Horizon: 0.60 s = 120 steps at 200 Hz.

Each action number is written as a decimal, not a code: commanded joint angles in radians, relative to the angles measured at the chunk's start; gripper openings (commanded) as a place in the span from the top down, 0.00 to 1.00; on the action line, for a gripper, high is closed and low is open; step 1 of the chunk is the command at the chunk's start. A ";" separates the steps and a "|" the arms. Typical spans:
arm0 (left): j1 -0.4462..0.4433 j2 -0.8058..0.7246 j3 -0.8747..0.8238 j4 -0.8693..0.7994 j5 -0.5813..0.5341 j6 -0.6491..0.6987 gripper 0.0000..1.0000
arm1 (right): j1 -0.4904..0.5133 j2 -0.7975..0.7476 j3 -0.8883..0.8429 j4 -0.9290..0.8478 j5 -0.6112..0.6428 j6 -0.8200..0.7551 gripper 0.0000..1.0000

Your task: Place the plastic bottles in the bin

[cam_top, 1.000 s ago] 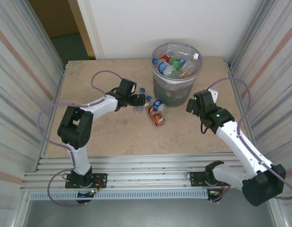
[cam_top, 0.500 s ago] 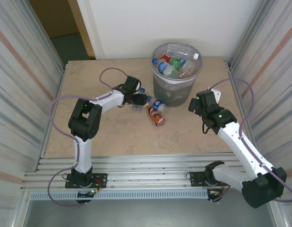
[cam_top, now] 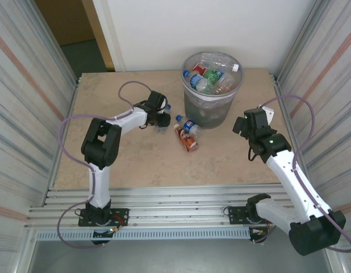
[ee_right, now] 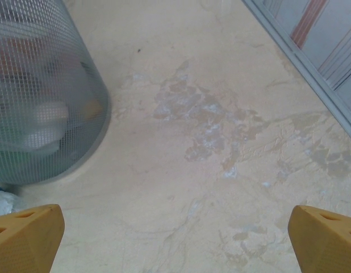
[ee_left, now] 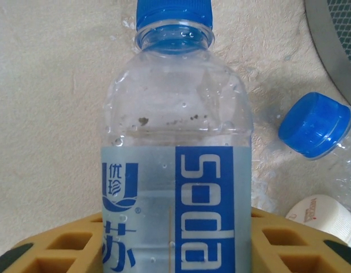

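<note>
One bottle [ee_left: 175, 142], "soda" on blue label [ee_left: 205, 210], seemingly gripped

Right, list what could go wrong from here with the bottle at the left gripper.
1. The left gripper holds the soda bottle by its slick label, far from the cap, so the bottle may slip or swing when lifted.
2. A blue-capped bottle and a white cap lie close beside it, and the lift may send them rolling.
3. The bin looks piled up to its rim, so a dropped bottle may bounce back out.
</note>
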State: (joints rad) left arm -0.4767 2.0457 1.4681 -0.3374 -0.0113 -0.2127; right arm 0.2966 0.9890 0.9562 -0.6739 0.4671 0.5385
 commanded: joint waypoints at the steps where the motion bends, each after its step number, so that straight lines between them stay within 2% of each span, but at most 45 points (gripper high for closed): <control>1: 0.006 -0.121 -0.007 -0.014 0.001 0.019 0.61 | -0.011 -0.031 0.042 -0.028 -0.008 -0.024 0.01; 58: 0.006 -0.313 0.132 -0.105 0.053 0.071 0.64 | -0.015 -0.043 0.050 -0.044 -0.008 -0.032 0.01; 91: 0.004 -0.332 0.291 -0.131 0.136 0.094 0.64 | -0.014 -0.052 0.052 -0.046 -0.012 -0.032 0.01; 120: -0.022 -0.290 0.451 -0.141 0.225 0.104 0.64 | -0.014 -0.059 0.053 -0.049 -0.012 -0.032 0.01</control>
State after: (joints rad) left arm -0.4778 1.7363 1.8057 -0.4454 0.1112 -0.1482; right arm 0.2874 0.9558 0.9749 -0.7025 0.4587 0.5297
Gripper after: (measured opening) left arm 0.451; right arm 0.990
